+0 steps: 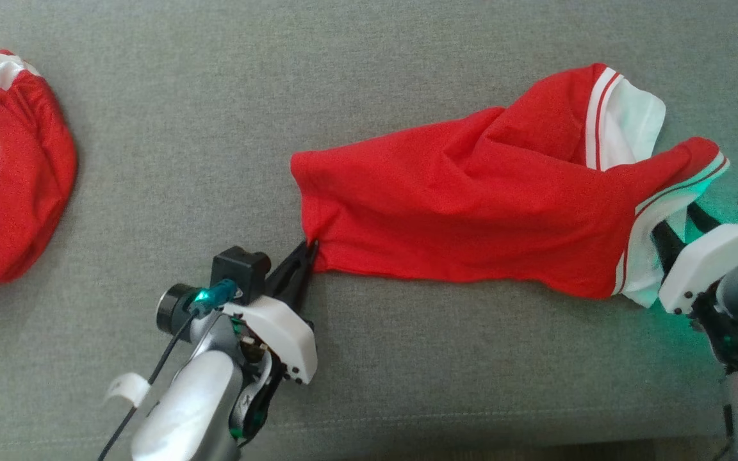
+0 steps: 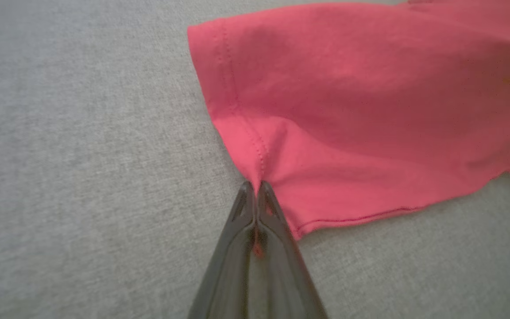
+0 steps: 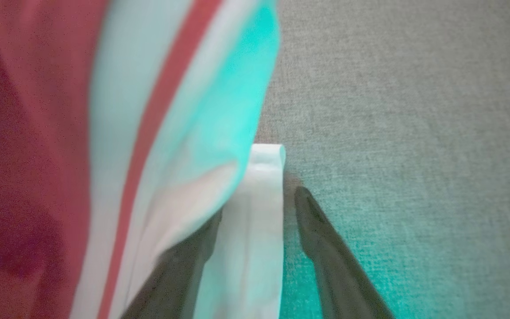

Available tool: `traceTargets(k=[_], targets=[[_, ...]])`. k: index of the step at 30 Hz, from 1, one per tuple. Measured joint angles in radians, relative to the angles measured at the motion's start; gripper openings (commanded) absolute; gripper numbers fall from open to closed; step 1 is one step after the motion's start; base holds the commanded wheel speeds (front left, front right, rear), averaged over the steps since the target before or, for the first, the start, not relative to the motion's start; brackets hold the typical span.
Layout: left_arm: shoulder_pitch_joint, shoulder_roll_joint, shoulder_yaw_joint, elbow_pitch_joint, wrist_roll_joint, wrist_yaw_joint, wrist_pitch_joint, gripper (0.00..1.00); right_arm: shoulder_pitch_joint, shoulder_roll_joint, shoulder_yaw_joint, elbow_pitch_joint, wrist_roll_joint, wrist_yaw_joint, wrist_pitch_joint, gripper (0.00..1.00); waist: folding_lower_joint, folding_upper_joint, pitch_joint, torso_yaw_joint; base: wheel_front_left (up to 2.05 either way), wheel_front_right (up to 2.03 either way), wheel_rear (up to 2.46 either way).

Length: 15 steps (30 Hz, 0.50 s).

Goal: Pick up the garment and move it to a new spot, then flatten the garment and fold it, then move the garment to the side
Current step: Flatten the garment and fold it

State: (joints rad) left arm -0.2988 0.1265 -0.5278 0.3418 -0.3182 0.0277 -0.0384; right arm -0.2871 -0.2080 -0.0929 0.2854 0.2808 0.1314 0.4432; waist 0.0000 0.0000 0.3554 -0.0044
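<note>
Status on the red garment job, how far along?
Done: nothing visibly; the garment lies rumpled, unfolded on the grey surface. In hand: left gripper shut on its hem corner, right gripper open astride the white-trimmed edge, not yet gripping. Left: lift, move, flatten, fold, set aside.

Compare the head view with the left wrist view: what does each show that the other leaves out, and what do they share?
Head view adds: a second red-and-white garment at far left, and the right gripper, open, at the red garment's white-trimmed end. Left wrist view adds: the hem stitching close up, running into the grip. Shared: the left gripper shut on the red garment's hem corner, on the grey surface.
</note>
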Motion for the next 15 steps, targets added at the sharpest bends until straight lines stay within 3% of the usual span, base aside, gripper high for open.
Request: traceTargets(k=[1,4,7,15], targets=[[0.000,0.001,0.000,-0.002,0.000,0.000,-0.003,0.00,-0.002,0.000,-0.003,0.002,0.002,0.000,0.009,0.00,0.0000,0.0000,-0.002,0.001,0.00,0.00,0.00],[0.001,0.005,0.006,-0.011,0.000,0.009,-0.022,0.00,-0.003,0.001,-0.018,0.004,0.013,0.000,0.022,0.00,0.0000,0.0000,-0.011,0.002,0.00,0.00,0.00],[0.002,0.011,0.022,-0.042,0.000,0.019,-0.058,0.00,0.023,0.013,-0.055,-0.030,0.023,0.000,-0.040,0.00,0.0000,0.0000,-0.026,0.004,0.00,0.00,0.00],[0.035,0.056,0.073,-0.266,0.014,0.080,-0.157,0.00,0.131,0.068,-0.144,-0.332,0.027,0.000,-0.199,0.00,0.0000,0.0000,-0.096,-0.002,0.00,0.00,0.00]])
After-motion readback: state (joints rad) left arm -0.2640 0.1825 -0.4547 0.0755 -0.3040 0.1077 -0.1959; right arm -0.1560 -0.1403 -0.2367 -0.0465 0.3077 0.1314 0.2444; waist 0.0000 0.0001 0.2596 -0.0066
